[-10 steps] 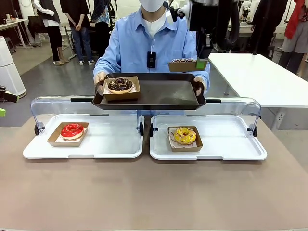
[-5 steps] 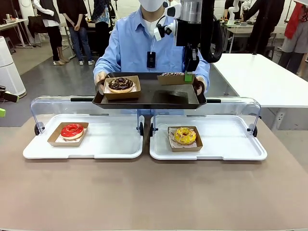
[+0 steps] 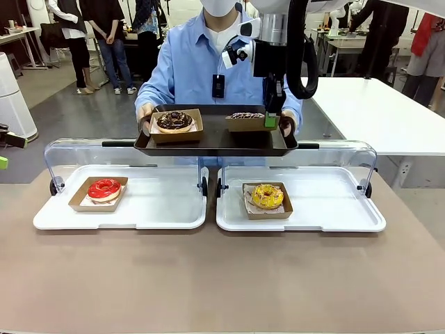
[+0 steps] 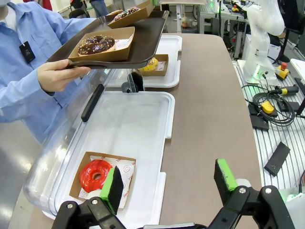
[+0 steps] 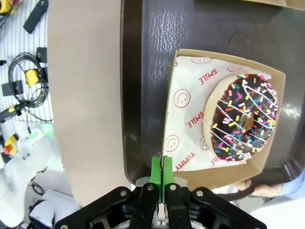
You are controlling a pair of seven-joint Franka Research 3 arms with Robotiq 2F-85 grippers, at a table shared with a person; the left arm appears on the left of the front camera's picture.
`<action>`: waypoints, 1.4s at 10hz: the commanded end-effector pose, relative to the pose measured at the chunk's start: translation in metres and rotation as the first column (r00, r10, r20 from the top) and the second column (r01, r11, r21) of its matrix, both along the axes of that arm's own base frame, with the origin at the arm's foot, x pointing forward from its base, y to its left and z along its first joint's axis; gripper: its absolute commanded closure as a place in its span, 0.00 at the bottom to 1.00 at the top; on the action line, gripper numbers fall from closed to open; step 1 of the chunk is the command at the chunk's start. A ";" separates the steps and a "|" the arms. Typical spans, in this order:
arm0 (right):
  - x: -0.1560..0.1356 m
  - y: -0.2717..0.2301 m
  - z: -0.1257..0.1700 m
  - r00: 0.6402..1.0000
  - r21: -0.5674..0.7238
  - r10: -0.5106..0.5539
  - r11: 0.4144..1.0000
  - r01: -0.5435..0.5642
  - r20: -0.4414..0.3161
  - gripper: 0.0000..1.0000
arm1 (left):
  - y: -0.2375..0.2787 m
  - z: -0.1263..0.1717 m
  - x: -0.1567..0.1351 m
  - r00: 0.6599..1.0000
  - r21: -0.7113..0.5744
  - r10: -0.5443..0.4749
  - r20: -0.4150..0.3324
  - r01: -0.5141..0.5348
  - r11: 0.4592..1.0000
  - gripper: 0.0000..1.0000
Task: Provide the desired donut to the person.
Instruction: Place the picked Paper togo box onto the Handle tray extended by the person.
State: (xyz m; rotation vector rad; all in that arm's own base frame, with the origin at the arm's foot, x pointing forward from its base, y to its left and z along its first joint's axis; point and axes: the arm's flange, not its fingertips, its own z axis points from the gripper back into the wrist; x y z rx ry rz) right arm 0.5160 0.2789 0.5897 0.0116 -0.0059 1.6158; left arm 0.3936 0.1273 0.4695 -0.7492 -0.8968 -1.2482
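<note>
Front view: my right gripper (image 3: 271,120) hangs at about 1 o'clock over the dark tray (image 3: 215,142) the person (image 3: 201,59) holds up across the surface (image 3: 222,278). Its pads are pinched onto the right-hand wall of a cardboard box holding a sprinkled chocolate donut (image 3: 246,116), which hangs just above the tray's right half. A second boxed chocolate donut (image 3: 174,121) sits on the tray toward 11 o'clock. Below, the left white bin (image 3: 125,219) carries a red donut (image 3: 104,188) and the right white bin (image 3: 348,219) a yellow donut (image 3: 268,195).

Left wrist view: my left gripper (image 4: 169,183) is spread wide with nothing between its pads, hovering over the red donut (image 4: 96,175) at 7 o'clock. The person's hand (image 4: 59,75) grips the tray (image 4: 138,47) at 10 o'clock.

Right wrist view: my right gripper (image 5: 157,174) is closed tight on the box's thin edge at 6 o'clock; the sprinkled chocolate donut (image 5: 245,117) lies at 3 o'clock on smiley-printed paper, over the tray (image 5: 147,62).
</note>
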 end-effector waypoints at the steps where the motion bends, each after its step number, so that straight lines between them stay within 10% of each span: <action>1: -0.004 -0.005 -0.008 0.999 0.035 0.036 0.999 -0.036 -0.010 0.98 | 0.001 0.001 -0.001 1.000 -0.004 -0.002 0.004 0.002 1.000 0.00; 13: 0.012 -0.015 -0.037 0.995 0.002 0.083 0.997 -0.083 -0.055 0.98 | 0.001 0.001 -0.001 1.000 -0.004 -0.002 0.004 0.002 1.000 0.00; 14: 0.013 -0.015 -0.036 0.995 0.000 0.083 0.997 -0.084 -0.051 0.80 | 0.001 0.001 -0.001 1.000 -0.004 -0.002 0.004 0.002 1.000 0.00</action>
